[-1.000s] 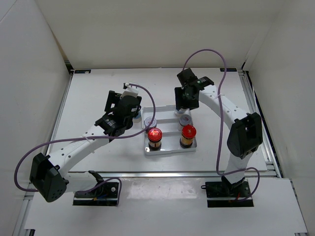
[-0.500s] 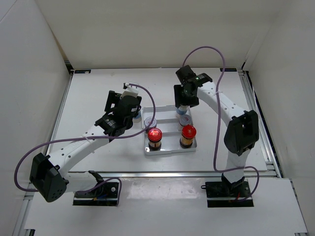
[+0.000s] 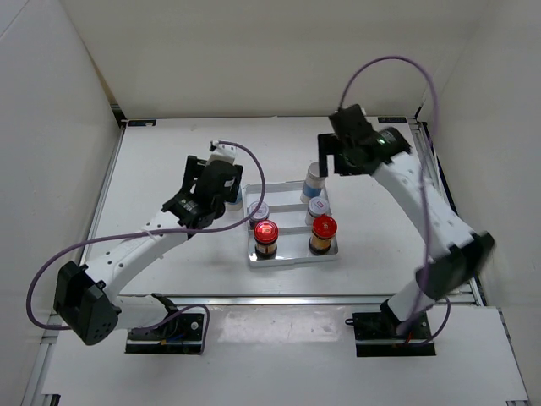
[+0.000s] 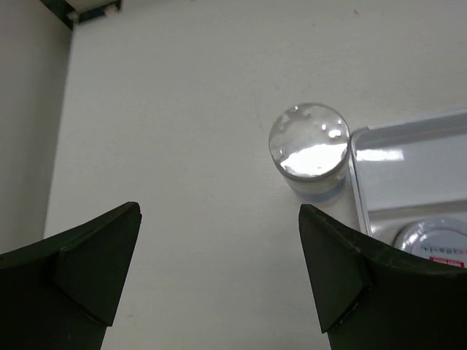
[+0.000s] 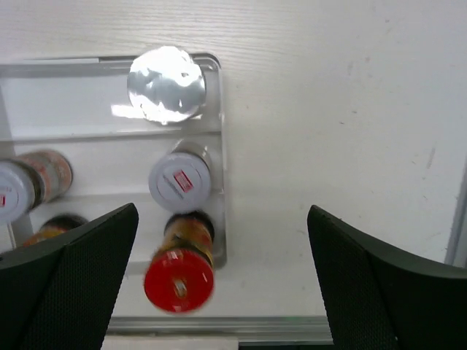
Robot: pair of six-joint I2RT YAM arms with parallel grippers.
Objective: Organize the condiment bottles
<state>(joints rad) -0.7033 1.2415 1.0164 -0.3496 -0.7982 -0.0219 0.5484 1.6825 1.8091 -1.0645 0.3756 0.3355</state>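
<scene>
The white tray (image 3: 292,254) holds two red-capped amber bottles (image 3: 265,233) (image 3: 324,228), two white-lidded jars (image 3: 259,210) (image 3: 318,207) and a silver-capped bottle (image 3: 314,178) at its back right. In the right wrist view that silver cap (image 5: 166,84) stands above a white-lidded jar (image 5: 180,181) and a red cap (image 5: 179,281). My right gripper (image 3: 336,159) (image 5: 222,211) hangs open above and to the right of them, holding nothing. A second silver-capped bottle (image 4: 309,144) (image 3: 236,200) stands on the table just outside the tray's (image 4: 408,168) back left corner. My left gripper (image 4: 219,211) (image 3: 215,196) is open just short of it.
White walls enclose the table on three sides. A silver frame rail (image 3: 435,169) runs along the right edge and another (image 3: 106,194) along the left. Purple cables loop over both arms.
My right gripper has opened, let go of the silver-capped bottle in the tray's back right slot, and drawn up and away to the right. The left arm has barely shifted.
</scene>
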